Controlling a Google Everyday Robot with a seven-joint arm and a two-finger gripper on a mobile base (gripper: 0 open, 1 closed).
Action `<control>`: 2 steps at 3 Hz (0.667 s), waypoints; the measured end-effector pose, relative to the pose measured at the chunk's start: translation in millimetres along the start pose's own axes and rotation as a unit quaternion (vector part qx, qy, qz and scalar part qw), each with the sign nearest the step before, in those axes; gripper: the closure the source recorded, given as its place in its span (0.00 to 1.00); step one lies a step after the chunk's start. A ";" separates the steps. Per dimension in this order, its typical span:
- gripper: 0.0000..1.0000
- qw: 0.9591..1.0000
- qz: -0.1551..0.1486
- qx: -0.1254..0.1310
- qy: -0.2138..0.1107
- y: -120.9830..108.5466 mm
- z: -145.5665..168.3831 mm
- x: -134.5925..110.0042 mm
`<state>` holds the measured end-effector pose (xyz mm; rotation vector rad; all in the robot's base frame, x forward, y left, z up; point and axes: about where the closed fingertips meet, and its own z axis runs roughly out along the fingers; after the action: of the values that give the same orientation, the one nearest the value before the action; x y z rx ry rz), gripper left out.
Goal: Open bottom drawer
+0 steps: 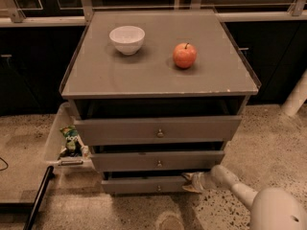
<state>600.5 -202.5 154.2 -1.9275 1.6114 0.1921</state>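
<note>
A grey cabinet has three drawers, all standing slightly out. The bottom drawer (139, 185) has the shortest front and a small round knob (159, 188) at its centre; it sits just above the floor. My gripper (191, 181) is at the right end of that drawer's front, level with its top edge. The pale arm (230, 182) reaches in from the lower right. Above it are the middle drawer (144, 161) and the top drawer (134, 129).
A white bowl (127, 39) and a red apple (184, 55) rest on the cabinet top (153, 78). A clear bin (53, 140) holding a snack bag (71, 139) stands on the floor at the cabinet's left. A black bar (38, 198) lies at lower left, and a white post (295, 97) stands at right.
</note>
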 end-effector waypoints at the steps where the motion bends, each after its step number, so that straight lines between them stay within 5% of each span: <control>1: 0.89 1.000 -0.001 -0.007 -0.012 6.8 -13.1 -3.2; 2: 0.85 1.000 -0.001 -0.007 -0.012 6.9 -13.0 -3.2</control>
<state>589.8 -207.2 163.8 -1.9293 1.5976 0.2250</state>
